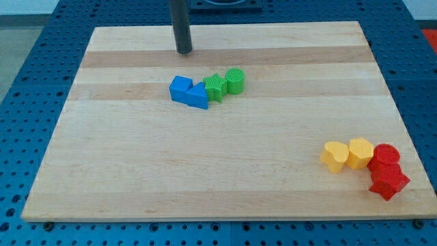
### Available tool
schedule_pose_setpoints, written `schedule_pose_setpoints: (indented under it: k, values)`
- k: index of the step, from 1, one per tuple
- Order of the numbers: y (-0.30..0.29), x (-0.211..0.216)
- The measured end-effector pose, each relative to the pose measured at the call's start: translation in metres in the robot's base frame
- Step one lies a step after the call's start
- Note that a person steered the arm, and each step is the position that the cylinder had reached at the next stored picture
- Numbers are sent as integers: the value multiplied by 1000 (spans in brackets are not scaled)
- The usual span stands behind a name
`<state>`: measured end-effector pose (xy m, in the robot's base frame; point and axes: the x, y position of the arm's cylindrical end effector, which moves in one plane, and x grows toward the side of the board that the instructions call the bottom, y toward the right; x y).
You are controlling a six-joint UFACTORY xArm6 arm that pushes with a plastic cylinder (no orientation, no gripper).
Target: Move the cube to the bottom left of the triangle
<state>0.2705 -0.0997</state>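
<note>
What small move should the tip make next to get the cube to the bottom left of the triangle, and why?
Probably slide my tip down and slightly toward the view's left, to the blue cube's upper left side. The tip sits above the cube, apart from it, and the cube touches the blue triangle's upper left. From there a downward push could carry the cube lower without shoving the triangle or the green blocks.

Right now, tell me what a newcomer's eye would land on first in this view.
First, the dark rod coming down from the view's top, my tip resting on the wooden board above the blue cube and apart from it. Next, the row at centre: blue cube, blue triangle, two green blocks, packed close. Last, the yellow and red blocks bunched at the bottom right.
</note>
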Motion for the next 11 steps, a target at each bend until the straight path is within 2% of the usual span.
schedule_pose_setpoints:
  k: [1, 3, 4, 6, 7, 8, 10, 11]
  values:
    - [-7, 12]
    - [-3, 83]
    - [-3, 122]
    - [-3, 247]
    - [-3, 265]
    - [-5, 239]
    - [-26, 54]
    - [15, 68]
